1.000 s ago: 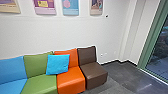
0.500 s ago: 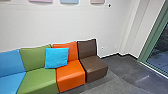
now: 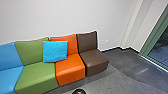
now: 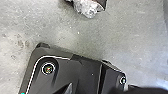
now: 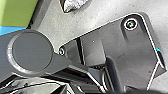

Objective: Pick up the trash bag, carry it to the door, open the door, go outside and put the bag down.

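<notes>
Crumpled, shiny pale plastic [image 4: 88,9] beside a dark rim shows in the left wrist view, above the grey floor; it looks like a trash bag, perhaps in a bin. Similar crumpled plastic [image 5: 73,4] with a dark edge appears in the right wrist view. A dark round object [image 3: 79,91] peeks in at the bottom edge of the head view. A green-framed glass panel [image 3: 160,51] stands at the far right; whether it is a door I cannot tell. How my grippers stand is unclear.
A row of seats runs along the white wall: blue [image 3: 10,76], green [image 3: 37,75], orange [image 3: 70,70] and brown [image 3: 93,60]. A bright blue cushion [image 3: 55,51] leans across the green and orange ones. Grey floor [image 3: 117,80] lies in front and to the right.
The head camera's picture has shifted: the wall posters have left at the top and more floor shows. The dark round object has come into view at the bottom.
</notes>
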You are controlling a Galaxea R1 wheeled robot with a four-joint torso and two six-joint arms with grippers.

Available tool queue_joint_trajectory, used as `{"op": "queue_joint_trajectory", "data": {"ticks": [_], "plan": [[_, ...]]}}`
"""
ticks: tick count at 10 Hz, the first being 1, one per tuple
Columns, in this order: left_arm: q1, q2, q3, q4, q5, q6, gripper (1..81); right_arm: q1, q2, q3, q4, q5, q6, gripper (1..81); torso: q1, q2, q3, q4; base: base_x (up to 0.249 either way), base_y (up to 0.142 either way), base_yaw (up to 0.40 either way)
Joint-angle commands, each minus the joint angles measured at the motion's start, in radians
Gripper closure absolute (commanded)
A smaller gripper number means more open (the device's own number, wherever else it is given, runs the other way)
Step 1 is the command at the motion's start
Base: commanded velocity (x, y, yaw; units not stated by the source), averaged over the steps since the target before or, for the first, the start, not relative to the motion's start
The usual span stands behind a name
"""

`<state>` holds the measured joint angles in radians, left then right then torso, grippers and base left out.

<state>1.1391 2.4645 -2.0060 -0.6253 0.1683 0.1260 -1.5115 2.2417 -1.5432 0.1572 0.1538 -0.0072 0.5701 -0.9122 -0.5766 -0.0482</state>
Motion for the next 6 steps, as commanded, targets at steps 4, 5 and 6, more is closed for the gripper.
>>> {"op": "queue_joint_trajectory", "data": {"ticks": [4,5,6], "plan": [[-0.1,-0.037,0.015,-0.017,0.077,-0.002,1.0,0.033,-0.058,0.042,0.005,-0.065,-0.002,1.0,0.125,-0.197,-0.014,0.0,0.0,0.0,0.0],[-0.103,-0.037,0.01,-0.017,0.077,-0.002,1.0,0.033,-0.061,0.046,0.005,-0.065,-0.002,1.0,0.147,-0.233,-0.014,0.0,0.0,0.0,0.0],[-0.108,-0.037,0.009,-0.017,0.077,-0.002,1.0,0.033,-0.067,0.049,0.004,-0.063,-0.002,1.0,0.173,-0.274,-0.014,0.0,0.0,0.0,0.0]]}}
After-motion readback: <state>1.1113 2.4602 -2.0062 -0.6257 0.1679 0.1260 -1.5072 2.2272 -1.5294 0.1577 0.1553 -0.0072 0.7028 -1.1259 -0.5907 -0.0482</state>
